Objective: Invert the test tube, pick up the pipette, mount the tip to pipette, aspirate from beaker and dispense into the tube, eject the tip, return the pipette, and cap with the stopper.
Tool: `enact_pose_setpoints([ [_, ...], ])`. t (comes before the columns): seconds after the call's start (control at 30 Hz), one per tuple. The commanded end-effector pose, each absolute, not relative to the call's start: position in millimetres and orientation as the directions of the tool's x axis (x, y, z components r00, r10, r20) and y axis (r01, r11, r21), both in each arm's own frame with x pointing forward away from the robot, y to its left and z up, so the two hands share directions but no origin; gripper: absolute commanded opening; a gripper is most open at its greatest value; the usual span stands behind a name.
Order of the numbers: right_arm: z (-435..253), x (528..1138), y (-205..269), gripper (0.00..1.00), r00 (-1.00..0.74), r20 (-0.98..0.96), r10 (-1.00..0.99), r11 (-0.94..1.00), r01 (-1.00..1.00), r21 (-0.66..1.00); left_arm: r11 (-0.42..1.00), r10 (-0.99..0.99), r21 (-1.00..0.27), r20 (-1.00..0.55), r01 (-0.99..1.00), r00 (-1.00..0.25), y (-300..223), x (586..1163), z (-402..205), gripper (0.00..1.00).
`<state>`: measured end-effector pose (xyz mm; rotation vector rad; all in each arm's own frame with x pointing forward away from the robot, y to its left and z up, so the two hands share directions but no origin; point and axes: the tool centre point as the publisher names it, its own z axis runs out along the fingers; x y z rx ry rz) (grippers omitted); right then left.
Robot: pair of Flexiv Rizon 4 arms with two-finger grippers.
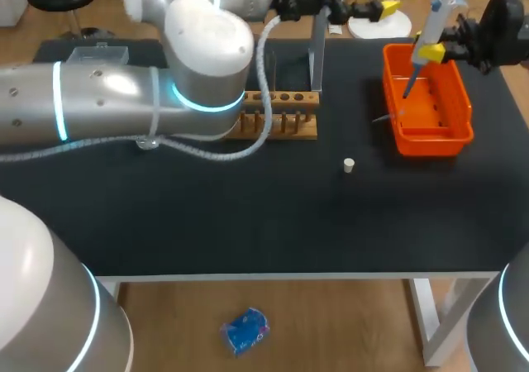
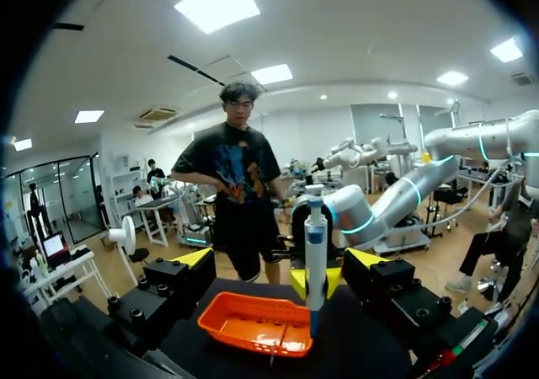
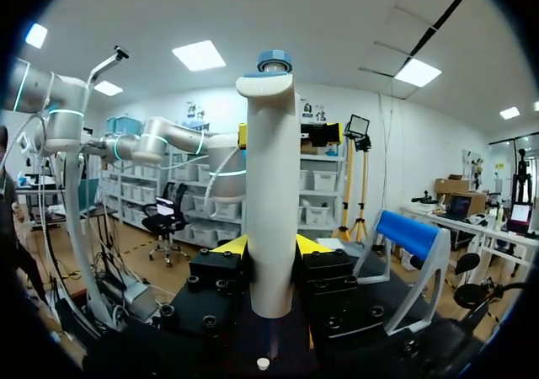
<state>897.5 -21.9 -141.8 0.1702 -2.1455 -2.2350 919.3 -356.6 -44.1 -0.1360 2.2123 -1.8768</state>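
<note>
While my right claw hangs above the table, its two yellow-tipped fingers are clamped from both sides on the tall white plastic pipette with a blue cap, which stands upright between them with its head well above the fingers. From the head view I see the pipette leaning a little, its narrow lower end pointing down into the bright orange plastic tray that sits directly under this claw; I cannot tell whether the end touches the tray floor. My left claw is spread wide with nothing between its fingers, and it faces the right claw: straight ahead of it stands the held pipette, with the orange tray just below and ahead. The small white stopper lies alone on the black tabletop, well apart from both claws; in the right wrist view it shows low ahead of the right claw, beneath the pipette's end. A grey stand with a blue top bar stands on the table ahead of the right claw and off to one side. The light wooden test tube rack sits beside my left arm, back from the left claw and partly hidden by the arm's elbow; I cannot make out a tube in it
</note>
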Motion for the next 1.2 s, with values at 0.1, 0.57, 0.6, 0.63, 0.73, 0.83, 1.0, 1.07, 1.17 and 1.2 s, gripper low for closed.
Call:
enact_pose_setpoints([
  [0.1,-143.1,866.6,5.2,0.0,-0.997,-0.049,-0.063,-0.021,-0.047,0.999,0.11,-0.272,-0.989,-0.122,0.095,-0.954,-312.3,892.2,-53.3,1.0],
  [0.57,-145.3,842.4,41.3,0.0,-0.992,-0.04,-0.117,-0.013,-0.039,0.999,0.137,-0.368,-0.987,-0.128,0.082,-0.921,-261.4,868.8,-67.1,1.0],
  [0.6,-145.3,842.4,41.3,0.0,-0.992,-0.04,-0.117,-0.013,-0.039,0.999,0.137,-0.368,-0.987,-0.128,0.082,-0.921,-261.4,868.8,-67.1,1.0],
  [0.63,-145.3,842.4,41.3,0.0,-0.992,-0.04,-0.117,-0.013,-0.039,0.999,0.137,-0.368,-0.987,-0.128,0.082,-0.921,-261.4,868.8,-67.1,1.0],
  [0.73,-145.3,842.4,41.3,0.0,-0.992,-0.04,-0.117,-0.013,-0.039,0.999,0.137,-0.368,-0.987,-0.128,0.082,-0.921,-261.4,868.8,-67.1,1.0],
  [0.83,-145.3,842.4,41.3,0.0,-0.992,-0.04,-0.117,-0.013,-0.039,0.999,0.137,-0.368,-0.987,-0.128,0.082,-0.921,-261.4,868.8,-67.1,1.0],
  [1.0,-145.3,842.4,41.3,0.0,-0.992,-0.04,-0.117,-0.013,-0.039,0.999,0.137,-0.368,-0.987,-0.128,0.082,-0.921,-261.4,868.8,-67.1,1.0],
  [1.07,-145.3,842.4,41.3,0.0,-0.992,-0.04,-0.117,-0.013,-0.039,0.999,0.137,-0.368,-0.987,-0.128,0.082,-0.921,-261.4,868.8,-67.1,1.0],
  [1.17,-145.3,842.4,41.3,0.0,-0.992,-0.04,-0.117,-0.013,-0.039,0.999,0.137,-0.368,-0.987,-0.128,0.082,-0.921,-261.4,868.8,-67.1,1.0],
  [1.2,-145.3,842.4,41.3,0.0,-0.992,-0.04,-0.117,-0.013,-0.039,0.999,0.137,-0.368,-0.987,-0.128,0.082,-0.921,-261.4,868.8,-67.1,1.0],
])
